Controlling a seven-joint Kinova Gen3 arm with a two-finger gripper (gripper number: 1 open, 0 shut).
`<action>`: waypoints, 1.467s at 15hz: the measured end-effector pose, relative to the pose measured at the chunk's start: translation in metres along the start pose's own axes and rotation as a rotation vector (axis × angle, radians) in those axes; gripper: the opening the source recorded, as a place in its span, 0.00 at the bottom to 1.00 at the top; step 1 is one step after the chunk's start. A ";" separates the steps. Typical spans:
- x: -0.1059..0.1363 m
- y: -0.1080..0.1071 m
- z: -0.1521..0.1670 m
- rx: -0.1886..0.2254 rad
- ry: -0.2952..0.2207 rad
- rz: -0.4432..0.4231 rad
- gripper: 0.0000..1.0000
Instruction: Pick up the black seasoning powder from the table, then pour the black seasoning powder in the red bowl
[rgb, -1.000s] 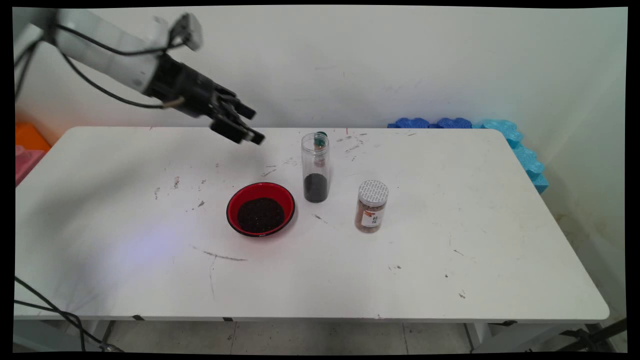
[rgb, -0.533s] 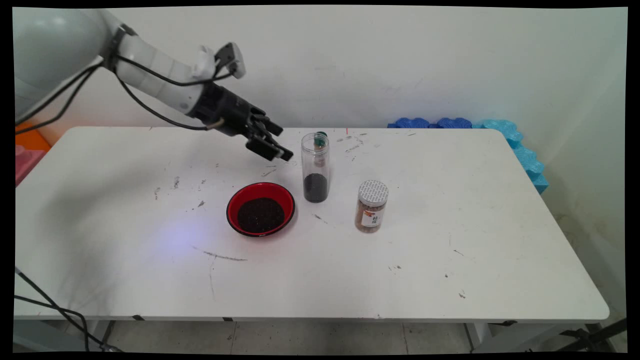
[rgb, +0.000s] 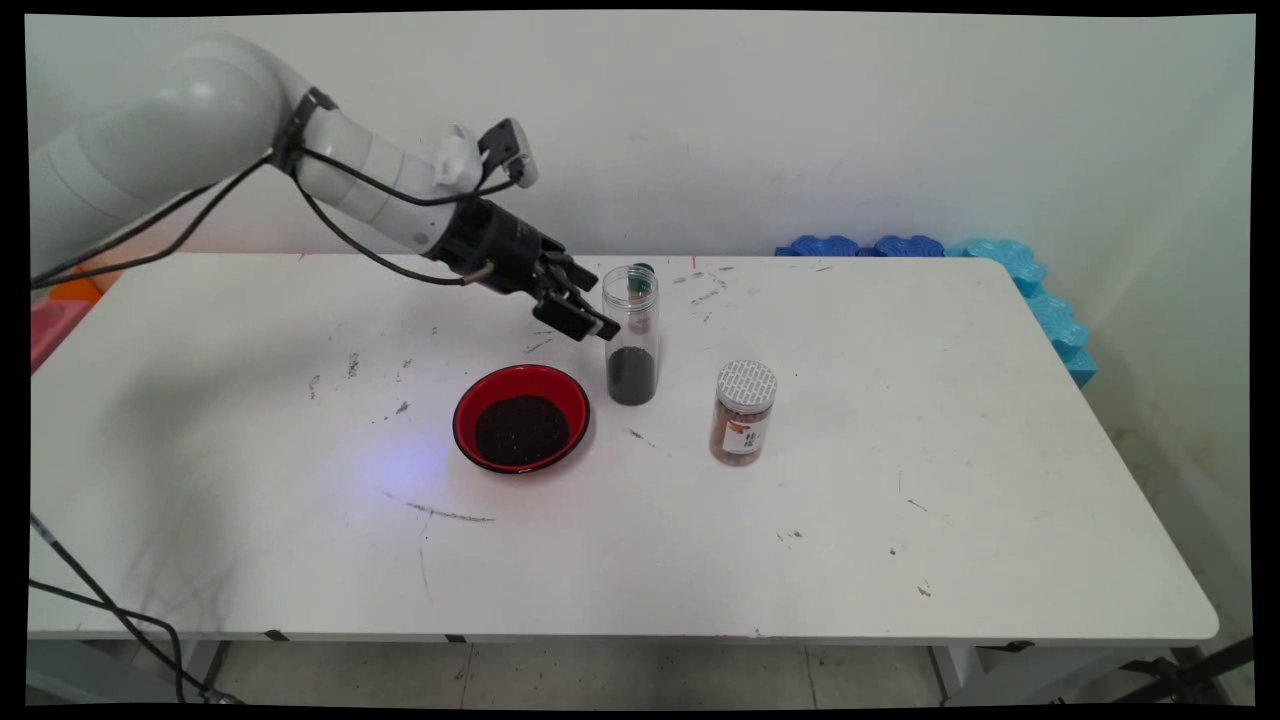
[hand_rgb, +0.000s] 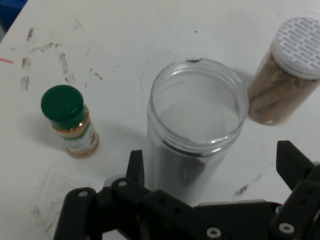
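The end effector (rgb: 583, 314) hangs tilted just above the white worktop (rgb: 900, 450), at the left side of a tall clear jar (rgb: 631, 340) that stands upright with no lid and has a dark fill in its lower part. In the hand view the two black fingers (hand_rgb: 135, 167) stand wide apart with the clear jar (hand_rgb: 197, 130) between them. Neither can be seen to touch its wall, so the end effector (hand_rgb: 212, 160) is open and holds nothing. Near the jar, to its front left, sits a red bowl (rgb: 470, 400) of dark granules. To the jar's right, apart from it, stands a white-lidded jar (rgb: 744, 412) with brown contents. A small green-capped bottle (hand_rgb: 70, 122) stands just behind the clear jar. Blue foam (rgb: 1000, 260) lies along the worktop's far right corner.
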 end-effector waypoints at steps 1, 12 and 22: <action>0.000 0.000 0.004 -0.001 0.001 0.001 1.00; 0.000 0.001 0.027 0.002 0.006 -0.005 1.00; -0.002 -0.002 0.027 0.030 0.009 0.022 0.00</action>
